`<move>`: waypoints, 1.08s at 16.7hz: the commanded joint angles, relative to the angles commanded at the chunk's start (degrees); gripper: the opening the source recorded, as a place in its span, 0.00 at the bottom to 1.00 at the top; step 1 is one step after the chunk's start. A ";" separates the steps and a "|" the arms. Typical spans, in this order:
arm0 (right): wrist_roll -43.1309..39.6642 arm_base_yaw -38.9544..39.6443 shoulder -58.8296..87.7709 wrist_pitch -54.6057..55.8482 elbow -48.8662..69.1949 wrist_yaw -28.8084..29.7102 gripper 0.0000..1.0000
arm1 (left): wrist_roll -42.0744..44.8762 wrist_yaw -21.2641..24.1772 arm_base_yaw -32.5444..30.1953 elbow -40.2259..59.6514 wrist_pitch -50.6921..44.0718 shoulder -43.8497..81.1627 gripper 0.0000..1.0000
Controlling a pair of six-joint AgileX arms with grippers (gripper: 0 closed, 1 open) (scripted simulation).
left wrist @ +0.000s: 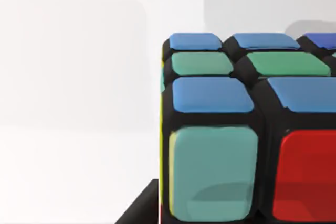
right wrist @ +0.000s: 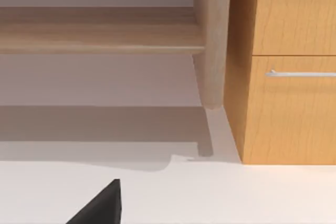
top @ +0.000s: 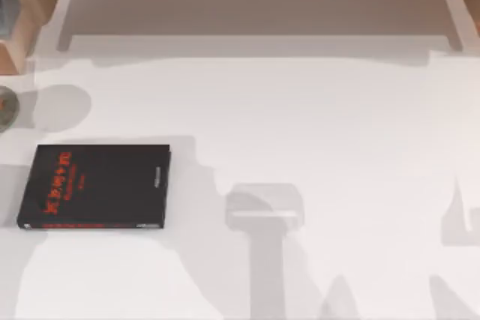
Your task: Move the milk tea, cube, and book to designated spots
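Close against the left wrist camera sits the cube (left wrist: 247, 129), its blue, green, teal and red tiles right in front of the left gripper, whose dark edge (left wrist: 139, 211) shows just beside the cube's near corner. Whether that gripper is open or closed on it I cannot tell. The step in hand looks like grasping or carrying the cube, so the gripper should stay square to its flat faces and pinch 2 opposite sides, not corners. Over on the right arm, a dark tip of the right gripper (right wrist: 102, 205) hangs above the white counter (right wrist: 252, 192), its state unreadable, with a wooden cabinet (right wrist: 289, 66) beyond. From above, a black book (top: 95, 186) lies on the counter's left part.
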 joint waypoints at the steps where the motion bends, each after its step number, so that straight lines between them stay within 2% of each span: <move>1: 0.00 0.00 0.00 0.00 0.00 0.00 1.00 | -0.45 -2.27 -5.06 -0.34 2.03 -0.94 0.00; 6: 0.00 0.00 0.00 0.00 0.00 0.00 1.00 | -2.94 -13.67 -30.29 3.40 21.08 -3.95 0.00; 10: 0.00 0.00 0.00 0.00 0.00 0.00 1.00 | -5.15 -20.39 -44.46 9.09 43.33 -4.46 0.00; 14: 0.00 0.00 0.00 0.00 0.00 0.00 1.00 | -7.12 -24.49 -50.51 15.61 59.63 -2.03 0.00; 18: 0.00 0.00 0.00 0.00 0.00 0.00 1.00 | -8.10 -26.06 -51.61 19.80 66.32 0.90 0.00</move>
